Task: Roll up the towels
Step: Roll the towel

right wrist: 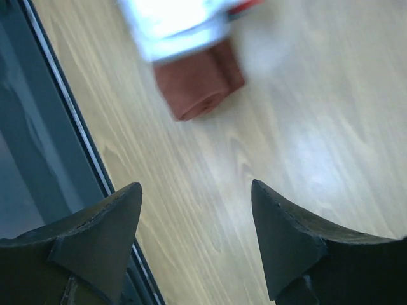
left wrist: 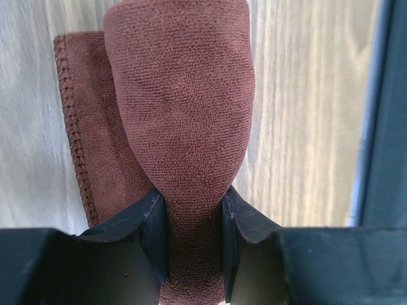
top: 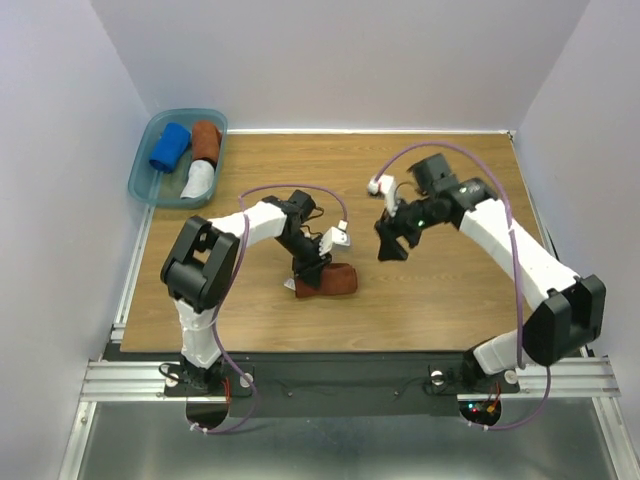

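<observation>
Near the front of the wooden counter (top: 450, 300), the left pincer (left wrist: 194, 238) is clenched on one end of the rolled rust-brown towel (top: 332, 282), which lies just left of centre. A little further back, the right pincer (top: 390, 246) hangs released above bare wood. At the far left corner, a blue tub (top: 140, 170) holds more rolled cloths.

Even, bright overhead light fills the white-walled enclosure, casting only soft, short shadows beneath the arms on the wooden table (top: 450, 300). The right wrist view is motion-blurred, the rust-brown towel (right wrist: 200, 82) smeared, with pale glare across the wood. The left wrist view is sharp on the cloth's weave, its near fingers (left wrist: 156, 235) dark.
</observation>
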Controlling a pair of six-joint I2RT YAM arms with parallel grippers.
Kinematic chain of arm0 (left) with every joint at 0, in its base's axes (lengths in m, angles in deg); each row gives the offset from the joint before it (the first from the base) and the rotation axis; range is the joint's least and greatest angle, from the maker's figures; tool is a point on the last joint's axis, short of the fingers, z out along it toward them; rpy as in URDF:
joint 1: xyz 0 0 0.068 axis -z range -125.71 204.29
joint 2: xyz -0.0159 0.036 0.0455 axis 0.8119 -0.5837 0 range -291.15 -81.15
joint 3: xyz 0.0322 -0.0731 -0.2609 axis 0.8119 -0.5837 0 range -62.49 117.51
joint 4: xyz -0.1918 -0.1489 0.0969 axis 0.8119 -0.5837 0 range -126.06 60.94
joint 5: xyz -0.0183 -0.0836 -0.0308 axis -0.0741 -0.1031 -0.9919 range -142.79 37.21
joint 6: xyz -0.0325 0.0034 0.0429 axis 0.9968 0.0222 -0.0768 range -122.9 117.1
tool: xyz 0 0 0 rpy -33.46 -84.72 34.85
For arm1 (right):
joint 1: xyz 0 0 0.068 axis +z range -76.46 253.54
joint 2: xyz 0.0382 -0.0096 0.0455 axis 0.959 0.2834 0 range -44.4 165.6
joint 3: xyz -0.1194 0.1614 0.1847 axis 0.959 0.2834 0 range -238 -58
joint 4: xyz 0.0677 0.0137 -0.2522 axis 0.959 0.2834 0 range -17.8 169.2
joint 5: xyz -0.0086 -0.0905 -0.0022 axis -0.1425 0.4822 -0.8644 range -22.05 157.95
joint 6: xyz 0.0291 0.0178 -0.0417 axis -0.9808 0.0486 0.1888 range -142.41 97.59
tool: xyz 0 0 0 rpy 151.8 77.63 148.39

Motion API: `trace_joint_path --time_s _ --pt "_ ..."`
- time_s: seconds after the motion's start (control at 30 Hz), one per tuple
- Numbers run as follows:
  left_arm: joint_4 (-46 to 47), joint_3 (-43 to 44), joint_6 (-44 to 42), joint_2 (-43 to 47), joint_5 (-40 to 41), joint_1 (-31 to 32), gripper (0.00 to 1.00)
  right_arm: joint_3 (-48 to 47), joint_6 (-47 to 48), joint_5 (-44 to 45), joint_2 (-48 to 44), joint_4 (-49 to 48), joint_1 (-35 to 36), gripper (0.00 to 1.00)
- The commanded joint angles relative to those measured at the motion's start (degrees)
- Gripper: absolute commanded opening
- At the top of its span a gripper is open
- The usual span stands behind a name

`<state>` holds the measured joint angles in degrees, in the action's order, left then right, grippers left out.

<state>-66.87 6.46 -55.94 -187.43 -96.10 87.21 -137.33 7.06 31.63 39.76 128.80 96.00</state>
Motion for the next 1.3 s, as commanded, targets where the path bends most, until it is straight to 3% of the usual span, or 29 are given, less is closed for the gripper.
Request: trace_joint_path --time_s 0.0,0.23,0.47,0.6,0.77,0.9,1.27 --pt "-12.37 3.9 -5.32 -8.76 -1.33 -3.22 0.2 6.98 0.94 12.3 -3.21 -9.47 9.76 0.74" --pt "-15.11 8.48 -6.11 -15.18 -2.74 -6.74 0.24 11.39 -0.3 27.32 0.03 -26.16 24.29 0.73" --pt "-17.04 11.47 -7.43 -17.91 -3.36 -7.26 0.27 16.83 5.41 34.47 5.4 -37.52 34.66 0.77" --pt "-17.66 12.26 -8.14 -18.44 -3.45 -7.53 0.28 21.14 7.87 35.96 7.42 -43.23 35.64 0.78" --pt "-17.13 11.74 -8.49 -18.18 -3.45 -7.88 0.31 24.4 8.59 46.05 10.93 -51.84 36.87 0.78" --pt "-17.22 11.47 -9.01 -18.35 -2.92 -7.97 0.31 26.94 9.11 48.18 12.43 -55.27 36.87 0.78" --pt "-17.75 12.17 -9.63 -19.23 -2.74 -8.49 0.31 26.42 11.83 48.97 5.57 -54.23 37.31 0.79"
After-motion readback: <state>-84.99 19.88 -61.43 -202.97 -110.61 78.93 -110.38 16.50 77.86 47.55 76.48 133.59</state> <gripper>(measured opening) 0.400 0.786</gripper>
